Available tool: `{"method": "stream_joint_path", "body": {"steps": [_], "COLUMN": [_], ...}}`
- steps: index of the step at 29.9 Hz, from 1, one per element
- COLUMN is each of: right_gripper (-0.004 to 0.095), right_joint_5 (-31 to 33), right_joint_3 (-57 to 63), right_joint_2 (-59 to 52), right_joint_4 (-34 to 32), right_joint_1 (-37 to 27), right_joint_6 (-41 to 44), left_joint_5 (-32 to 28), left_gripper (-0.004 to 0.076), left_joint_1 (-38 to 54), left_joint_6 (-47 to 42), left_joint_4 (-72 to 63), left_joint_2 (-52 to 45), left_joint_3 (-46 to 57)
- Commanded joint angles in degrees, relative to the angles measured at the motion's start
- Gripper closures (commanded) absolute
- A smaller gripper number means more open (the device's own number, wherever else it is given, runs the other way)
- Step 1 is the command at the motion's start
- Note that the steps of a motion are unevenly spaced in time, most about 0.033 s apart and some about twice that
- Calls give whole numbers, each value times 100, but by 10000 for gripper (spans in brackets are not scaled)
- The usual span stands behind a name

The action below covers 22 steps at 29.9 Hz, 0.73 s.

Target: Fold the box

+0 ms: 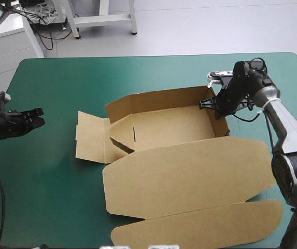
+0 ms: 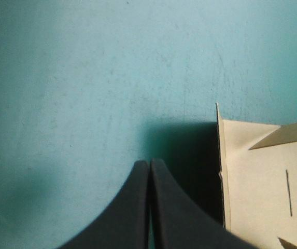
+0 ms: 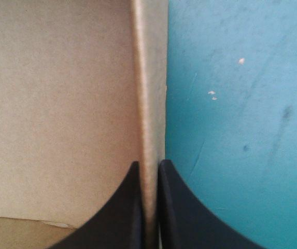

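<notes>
Box [image 1: 184,166] at middle of table [image 1: 60,207]: light, stiff brown board, probably springy at its creases and prone to buckle if pressed mid-panel. Best taken by a wall's top edge, near a corner. Far and right walls raised, left end flap flat, small inner tab half up, broad lid with rounded tuck flap flat toward table's near edge. Right gripper [image 1: 215,104] toward table's far right, pinched on right wall. Left gripper [image 1: 38,116] by table's left edge, fingers together, holding nothing.
</notes>
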Motion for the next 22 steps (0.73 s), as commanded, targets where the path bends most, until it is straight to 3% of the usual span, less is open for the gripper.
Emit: {"method": "stream_joint_path", "body": {"steps": [1, 12, 22], "right_gripper": [917, 919, 928], "right_joint_5": [174, 174, -13], "right_joint_3": [-497, -555, -555], "right_joint_2": [-640, -2324, -2736], "right_joint_4": [-51, 179, 771], "right_joint_1": [-11, -11, -11], "right_joint_6": [65, -108, -407], "left_joint_5": [-59, 141, 765], "left_gripper": [734, 734, 734], "left_joint_1": [17, 17, 17], "left_joint_6": [-25, 117, 117], "left_joint_4": [-306, -521, -726], "left_joint_2": [-192, -192, -192], "left_joint_3": [-140, -140, -140]}}
